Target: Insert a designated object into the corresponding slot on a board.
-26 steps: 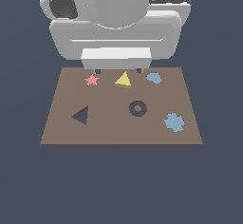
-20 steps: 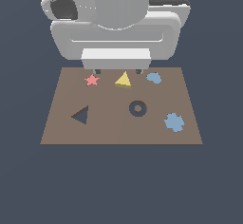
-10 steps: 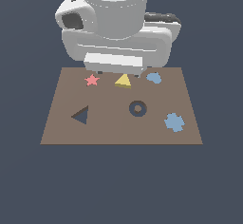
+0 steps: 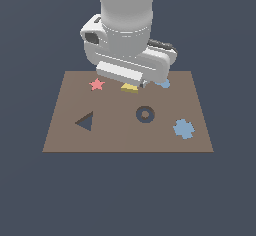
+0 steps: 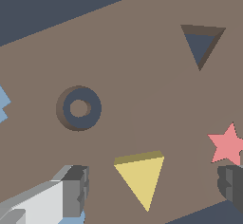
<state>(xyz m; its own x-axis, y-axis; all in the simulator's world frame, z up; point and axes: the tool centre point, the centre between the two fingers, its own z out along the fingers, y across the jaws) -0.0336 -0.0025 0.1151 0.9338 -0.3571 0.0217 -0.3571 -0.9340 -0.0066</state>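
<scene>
You held the gripper point(image 5: 152, 187) with jaws spread wide either side of the yellow triangle point(image 5: 140, 175), ready to grasp; the triangular slot point(image 4: 85, 121) waited lower left.

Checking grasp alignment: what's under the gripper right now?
The yellow triangular block lies on the brown board, between the open fingers of the gripper, untouched. In the exterior view the arm covers the far tip of the block; the rest shows.
</scene>
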